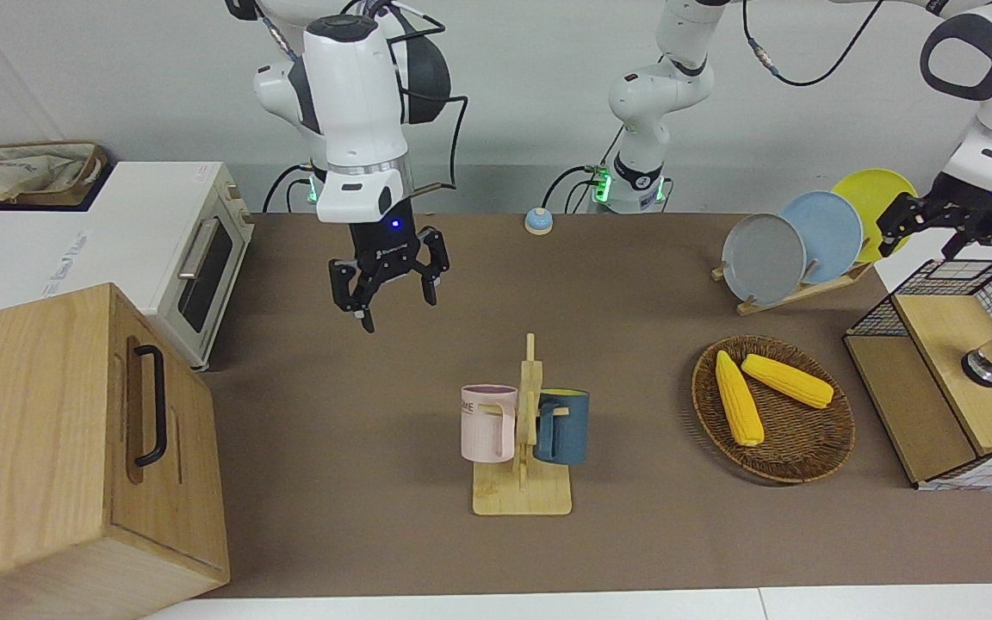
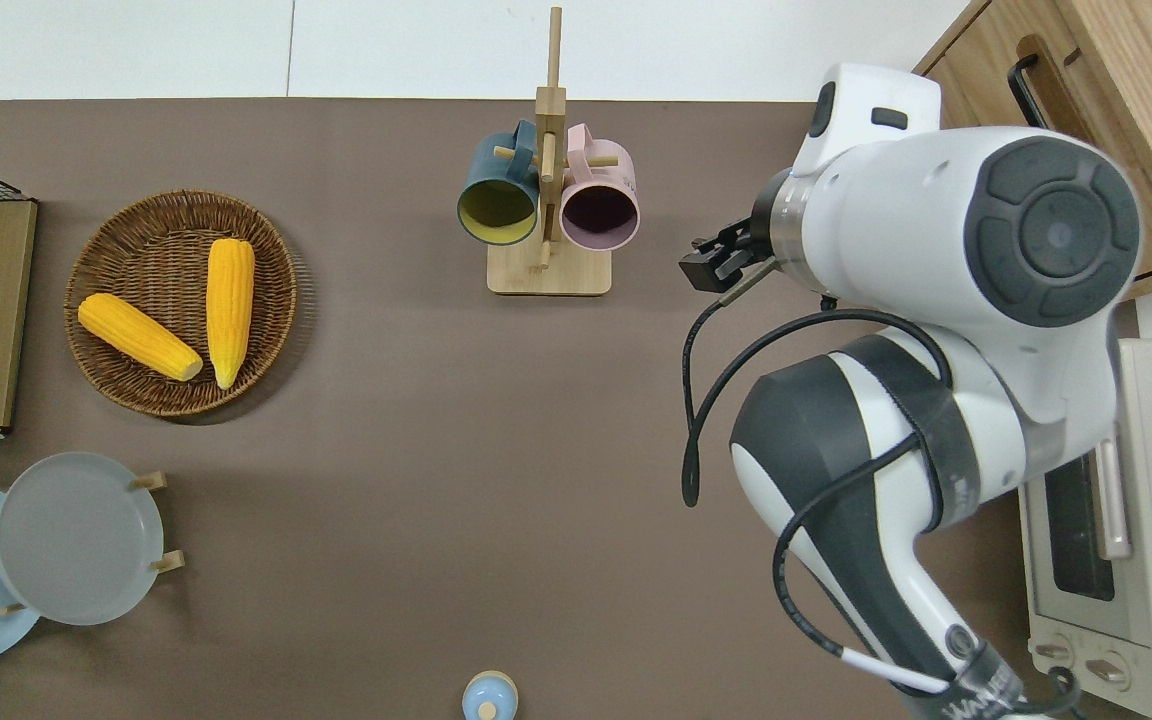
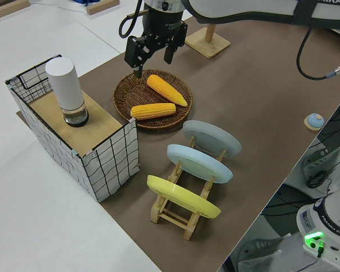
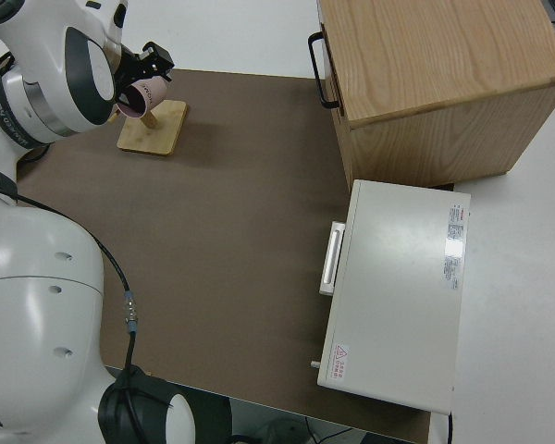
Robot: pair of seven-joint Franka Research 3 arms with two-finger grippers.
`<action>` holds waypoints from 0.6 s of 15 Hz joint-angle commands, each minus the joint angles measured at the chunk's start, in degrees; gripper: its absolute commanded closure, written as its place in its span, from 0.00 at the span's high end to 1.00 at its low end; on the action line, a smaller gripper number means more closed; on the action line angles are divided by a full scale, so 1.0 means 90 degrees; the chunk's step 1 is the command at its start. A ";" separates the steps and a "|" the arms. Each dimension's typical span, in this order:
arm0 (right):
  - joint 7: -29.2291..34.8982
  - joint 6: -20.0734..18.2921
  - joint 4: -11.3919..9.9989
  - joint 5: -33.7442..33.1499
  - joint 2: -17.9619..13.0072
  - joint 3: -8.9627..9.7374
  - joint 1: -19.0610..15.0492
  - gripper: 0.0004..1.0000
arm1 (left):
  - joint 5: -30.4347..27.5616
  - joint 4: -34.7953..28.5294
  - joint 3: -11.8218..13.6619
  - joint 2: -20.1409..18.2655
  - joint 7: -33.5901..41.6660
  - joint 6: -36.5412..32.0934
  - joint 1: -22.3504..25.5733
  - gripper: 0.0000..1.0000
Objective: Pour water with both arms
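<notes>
place: robot lab staged as a kitchen | my bench: brown mat (image 1: 634,534) on white table | props: toaster oven (image 1: 173,250), plate rack (image 3: 190,195), mug stand (image 2: 548,230), corn basket (image 1: 776,413), wooden cabinet (image 1: 74,448) | walls: bare, cables showing

Two mugs (image 2: 546,205) hang on a stand (image 2: 549,268) in the middle of the bench (image 2: 416,450), and a basket (image 2: 106,240) holding two corn cobs (image 2: 191,315) lies toward the left arm's end. A plate rack (image 1: 797,288) stands nearer to the robots than the basket. An oven (image 1: 195,250) and a wooden cabinet (image 1: 74,448) stand at the right arm's end, the cabinet farther from the robots.
</notes>
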 commanded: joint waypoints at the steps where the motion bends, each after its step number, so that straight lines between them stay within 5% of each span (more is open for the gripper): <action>1: -0.0196 0.0409 0.0029 -0.0382 0.0235 0.0009 0.0061 0.99 | 0.0010 0.0164 -0.0065 0.0150 0.0616 0.0188 0.0433 0.99; 5: -0.0196 0.0829 0.0088 -0.0891 0.0626 0.0009 0.0286 0.99 | -0.0146 0.0164 -0.0065 0.0267 0.1124 0.0577 0.0873 0.99; 9: -0.0780 0.0849 0.0507 -0.1330 0.0978 -0.0001 0.0520 0.99 | -0.0506 0.0164 -0.0065 0.0414 0.1457 0.1114 0.1176 0.99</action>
